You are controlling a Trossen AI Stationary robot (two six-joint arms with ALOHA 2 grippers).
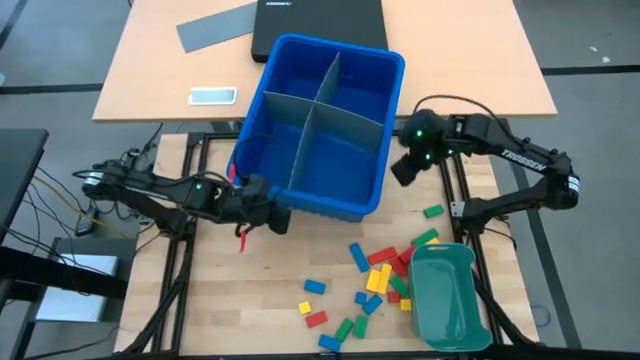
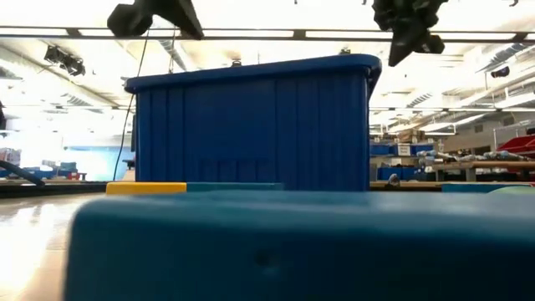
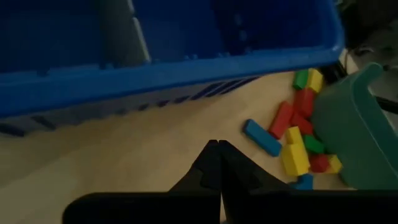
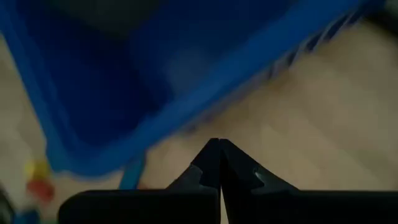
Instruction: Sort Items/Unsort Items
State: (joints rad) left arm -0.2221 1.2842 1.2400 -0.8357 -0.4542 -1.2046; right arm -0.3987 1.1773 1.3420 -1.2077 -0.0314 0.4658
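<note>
Sorting not begun: toy blocks point(image 1: 385, 280) scattered lower right beside teal tray point(image 1: 445, 295); blue divided bin point(image 1: 320, 125) centre, empty. Left gripper point(image 1: 275, 218) and right gripper point(image 1: 407, 168) both closed, holding nothing. Next, likely: both open at the blue bin's rim, close there.

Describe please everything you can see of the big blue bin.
The blue bin is a deep rectangular tub, plastic by its look, with ribbed outer walls. A grey cross-shaped divider splits it into four compartments, all empty. It stands upright and turned slightly askew on the wooden table, between the two arms; neither touches it.
</note>
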